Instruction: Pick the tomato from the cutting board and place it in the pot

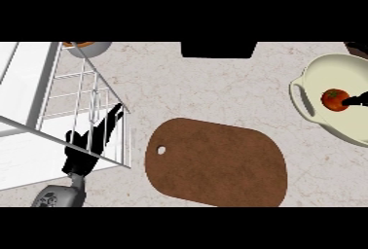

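The tomato sat inside the pot at three o'clock, the brown cutting board bare at centre on the bench. My right robot hand touched the tomato; its grasp I could not tell. My left robot hand rested at nine o'clock, fingers straight.

Head view, 1 camera, looking steeply down on the counter.

Lens sits above the near edge, facing away from the robot; the cutting board lies centre-low, the pot runs off the right edge, a wire rack fills the left.
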`<action>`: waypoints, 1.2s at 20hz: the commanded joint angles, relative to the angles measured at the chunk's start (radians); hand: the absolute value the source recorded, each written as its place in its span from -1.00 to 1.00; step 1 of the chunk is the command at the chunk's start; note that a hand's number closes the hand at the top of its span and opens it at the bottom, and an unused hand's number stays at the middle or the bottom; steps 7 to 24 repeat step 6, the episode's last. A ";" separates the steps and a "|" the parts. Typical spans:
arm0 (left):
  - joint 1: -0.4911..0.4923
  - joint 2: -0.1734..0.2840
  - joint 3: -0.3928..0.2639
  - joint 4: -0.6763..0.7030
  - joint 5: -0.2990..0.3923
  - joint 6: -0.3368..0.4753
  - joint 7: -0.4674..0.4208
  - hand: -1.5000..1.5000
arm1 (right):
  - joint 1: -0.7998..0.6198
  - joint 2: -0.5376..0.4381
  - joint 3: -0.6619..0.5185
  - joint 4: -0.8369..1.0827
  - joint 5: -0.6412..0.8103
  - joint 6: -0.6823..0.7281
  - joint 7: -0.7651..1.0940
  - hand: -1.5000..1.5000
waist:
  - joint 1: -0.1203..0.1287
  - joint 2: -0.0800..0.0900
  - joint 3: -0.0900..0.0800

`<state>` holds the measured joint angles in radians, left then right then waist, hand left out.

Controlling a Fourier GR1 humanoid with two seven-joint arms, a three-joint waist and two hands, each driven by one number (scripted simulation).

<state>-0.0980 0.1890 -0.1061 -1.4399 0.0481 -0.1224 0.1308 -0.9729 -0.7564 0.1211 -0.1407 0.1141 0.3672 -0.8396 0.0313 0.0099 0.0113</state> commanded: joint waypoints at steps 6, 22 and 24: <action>0.020 -0.030 -0.032 0.032 -0.011 -0.008 0.007 0.00 | -0.011 -0.172 -0.172 0.082 -0.171 0.278 0.032 -1.00 | 0.018 0.024 -0.004; 0.020 -0.030 -0.032 0.032 -0.011 -0.008 0.007 0.00 | -0.011 -0.172 -0.172 0.082 -0.171 0.278 0.032 -1.00 | 0.018 0.024 -0.004; 0.020 -0.030 -0.032 0.032 -0.011 -0.008 0.007 0.00 | -0.011 -0.172 -0.172 0.082 -0.171 0.278 0.032 -1.00 | 0.018 0.024 -0.004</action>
